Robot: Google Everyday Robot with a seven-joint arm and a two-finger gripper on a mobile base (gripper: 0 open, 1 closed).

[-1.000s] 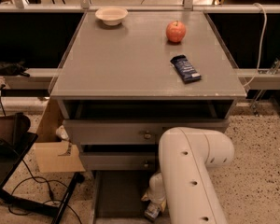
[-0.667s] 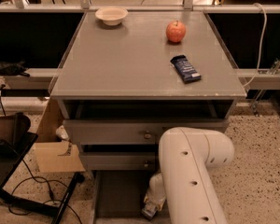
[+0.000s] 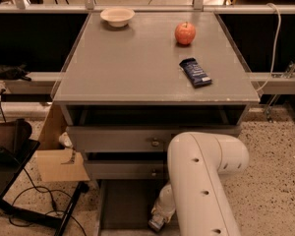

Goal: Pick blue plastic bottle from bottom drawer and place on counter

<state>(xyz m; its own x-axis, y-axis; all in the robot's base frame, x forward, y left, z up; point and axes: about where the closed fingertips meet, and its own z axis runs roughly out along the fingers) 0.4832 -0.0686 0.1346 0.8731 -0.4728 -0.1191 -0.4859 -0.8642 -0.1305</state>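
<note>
The bottom drawer [image 3: 123,205] is pulled open at the foot of the cabinet, with its plain grey floor showing. My white arm [image 3: 201,181] reaches down into it from the right. My gripper [image 3: 156,223] is low over the drawer floor at the arm's left edge, below a pale rounded wrist part [image 3: 163,203]. I cannot make out the blue plastic bottle apart from the gripper; it is hidden by the arm or lost against it. The counter [image 3: 137,63] is the wide grey top of the cabinet.
On the counter are a white bowl [image 3: 117,16] at the back left, a red apple [image 3: 185,33] at the back right and a dark blue snack bar [image 3: 195,72] at the right. Two knobbed drawers [image 3: 152,142] sit above the bottom one. A cardboard box [image 3: 59,156] and cables lie at the left.
The arm and gripper stay in nearly the same place in the drawer; the pale part by the gripper has shifted very slightly upward. Nothing on the counter has moved.
</note>
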